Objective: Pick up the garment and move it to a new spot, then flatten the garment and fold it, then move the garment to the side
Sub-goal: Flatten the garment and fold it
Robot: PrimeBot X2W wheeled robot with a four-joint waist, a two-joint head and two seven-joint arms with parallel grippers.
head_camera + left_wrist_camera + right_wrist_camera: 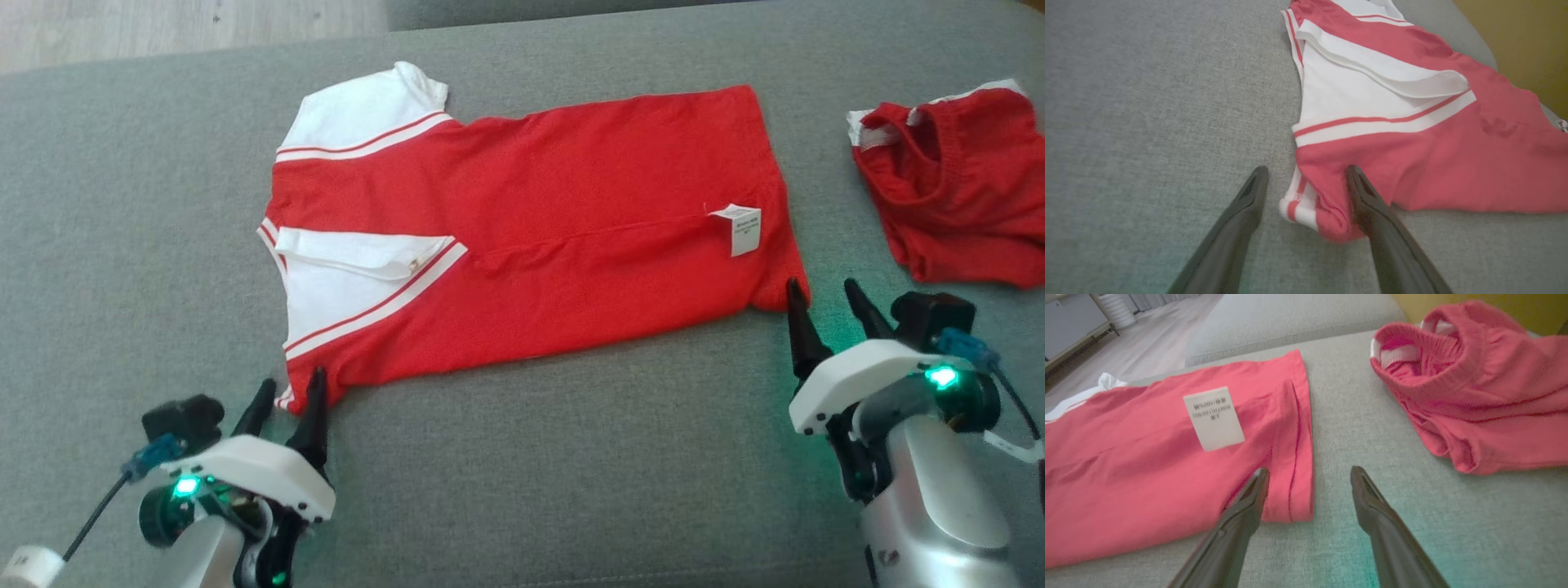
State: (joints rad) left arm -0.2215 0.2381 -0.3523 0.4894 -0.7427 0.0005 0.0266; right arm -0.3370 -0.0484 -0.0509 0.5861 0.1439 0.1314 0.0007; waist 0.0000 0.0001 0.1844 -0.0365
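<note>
— What carries everything?

— A grey sofa seat, which reaches across the whole head view. Two pieces of clothing lie on it.

— Where is the garment?

— The garment, red with white shoulder panels and striped trim, lies spread out flat in the middle of the seat. Its collar end points toward the seat's left edge and its hem toward the right edge. The smaller red piece lies crumpled near the right edge, well apart from the garment.

— And the two grippers?

— Both stand at the garment's near side, with nothing clamped. The left gripper has its fingers spread wide to either side of the striped sleeve cuff at the garment's near left corner. In the left wrist view one finger lies over red cloth and the other over bare seat. The right gripper is spread just as wide at the near hem corner. In the right wrist view one finger crosses the hem's edge and the other is over bare seat beside it. Whether the tips press into the cloth cannot be told.

— Anything smaller?

— One white label, lying on the red cloth near the hem.
</note>
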